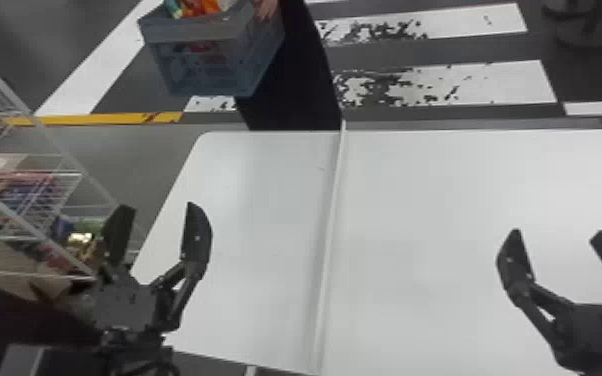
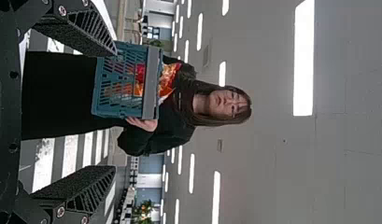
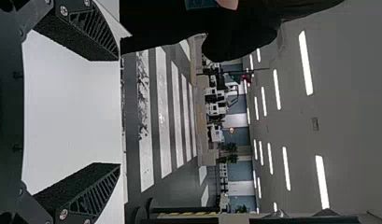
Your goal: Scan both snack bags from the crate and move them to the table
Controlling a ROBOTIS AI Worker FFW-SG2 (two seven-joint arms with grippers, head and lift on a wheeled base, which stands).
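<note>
Holding the crate [image 1: 195,31] — a person's hand [image 1: 265,8].

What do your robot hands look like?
The left gripper and right gripper are both black. Each has two flat, wedge-shaped fingers that narrow towards the tips. Their inner faces look rough and bumpy, like sandpaper, and their sides have slanting ribs. Shiny round screws sit near the bottom of the fingers, where thin black links join on.
</note>
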